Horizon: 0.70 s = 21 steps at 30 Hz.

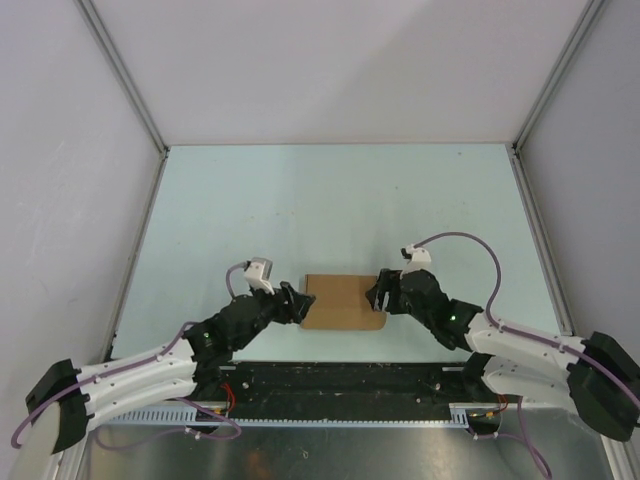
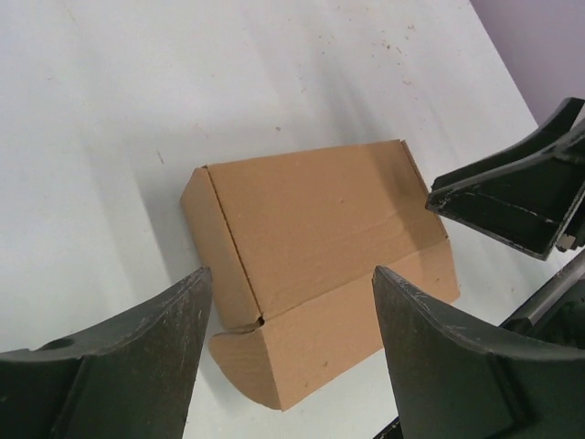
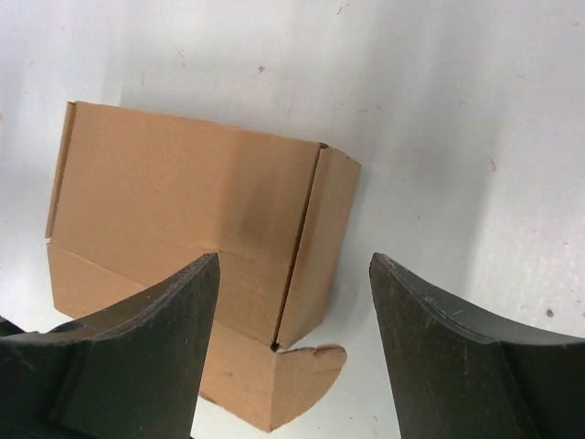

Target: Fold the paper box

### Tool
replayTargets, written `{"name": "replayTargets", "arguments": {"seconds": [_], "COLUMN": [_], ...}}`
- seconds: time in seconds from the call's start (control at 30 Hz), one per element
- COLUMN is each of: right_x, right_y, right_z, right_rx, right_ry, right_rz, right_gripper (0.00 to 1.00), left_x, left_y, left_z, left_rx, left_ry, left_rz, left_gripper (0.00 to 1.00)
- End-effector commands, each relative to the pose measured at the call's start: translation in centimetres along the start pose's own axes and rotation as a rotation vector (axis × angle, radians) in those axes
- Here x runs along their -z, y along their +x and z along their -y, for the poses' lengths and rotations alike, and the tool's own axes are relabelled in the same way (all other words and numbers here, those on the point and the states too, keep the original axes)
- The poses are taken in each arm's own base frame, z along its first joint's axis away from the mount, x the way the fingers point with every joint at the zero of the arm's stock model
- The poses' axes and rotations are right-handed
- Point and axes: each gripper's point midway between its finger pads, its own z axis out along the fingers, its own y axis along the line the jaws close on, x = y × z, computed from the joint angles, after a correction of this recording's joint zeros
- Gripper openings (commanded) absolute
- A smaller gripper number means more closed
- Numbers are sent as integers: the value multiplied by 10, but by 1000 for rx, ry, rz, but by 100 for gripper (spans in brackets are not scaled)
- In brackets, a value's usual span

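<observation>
Tan paper box [image 1: 343, 302] on pale table [image 1: 340, 200], left gripper [image 1: 298, 303] and right gripper [image 1: 377, 293] just beside either end, jaws spread apart, clamping nothing.

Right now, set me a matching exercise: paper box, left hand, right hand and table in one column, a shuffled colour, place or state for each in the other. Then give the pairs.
1. paper box
2. left hand
3. right hand
4. table

A. open, at the box's right end
B. pale blue-green
C. tan-brown
D. open, at the box's left end

Pairs: 1-C, 2-D, 3-A, 4-B
</observation>
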Motion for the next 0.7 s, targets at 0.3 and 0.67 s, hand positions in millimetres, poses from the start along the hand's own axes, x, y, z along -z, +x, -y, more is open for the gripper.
{"name": "replayTargets", "arguments": {"seconds": [0.3, 0.67], "right_x": [-27, -28], "right_y": [-14, -13], "right_z": [-21, -24], "right_rx": [-14, -16], "right_ry": [-81, -97], "right_rz": [15, 7], "right_gripper": [69, 67], "left_x": [5, 5], "left_y": [34, 47], "left_z": [-11, -5], "left_rx": [21, 20], "left_ry": [-8, 22], "left_rz": [-115, -177], "left_gripper": [76, 75]}}
